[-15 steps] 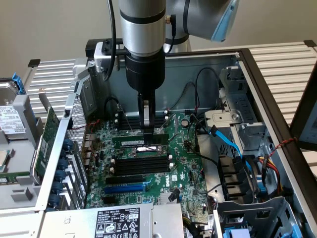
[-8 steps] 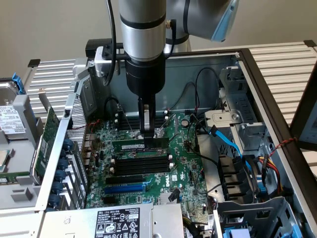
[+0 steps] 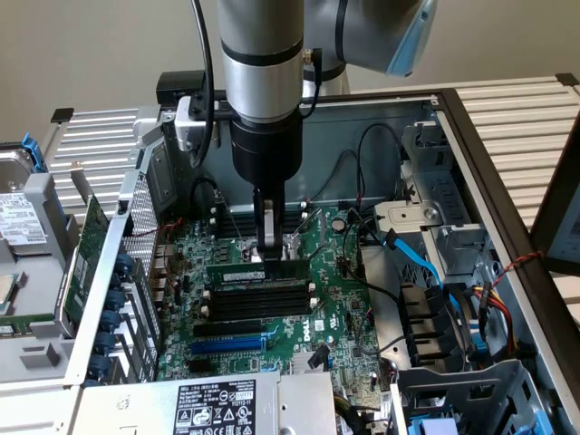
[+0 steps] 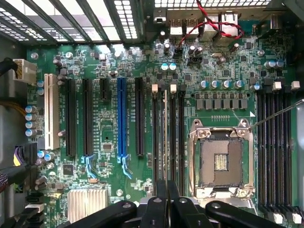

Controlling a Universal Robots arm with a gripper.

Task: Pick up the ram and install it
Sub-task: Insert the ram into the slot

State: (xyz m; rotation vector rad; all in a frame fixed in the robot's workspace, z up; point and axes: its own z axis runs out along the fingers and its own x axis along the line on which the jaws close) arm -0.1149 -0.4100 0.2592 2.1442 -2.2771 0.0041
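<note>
A silver power-supply box (image 3: 217,403) with a white label is sitting nearest the camera, at the near edge of the open computer case (image 3: 471,136). Just beyond it the green motherboard (image 3: 335,299) is lying flat on the case floor.

The arm is reaching straight down from above. The gripper (image 3: 268,249) is meeting the middle of the board, its two slim fingers drawn close together and pinching the upper edge of the ram (image 3: 258,271). The ram is standing upright on its long edge in the bank of memory slots, its white label facing the camera. More black memory slots (image 3: 258,306) are lying just nearer, and a blue slot (image 3: 231,344) nearer again. Whether the ram is fully seated is not clear.

In the wrist view the gripper (image 4: 166,192) is straddling the ram (image 4: 165,137), which is showing edge-on as a thin line between black slots, beside the open processor socket (image 4: 221,161).

On the exterior view's left a green expansion card (image 3: 86,263) is standing just outside the perforated case wall. On the exterior view's right a blue cable (image 3: 412,258) is running down past the drive bays.
</note>
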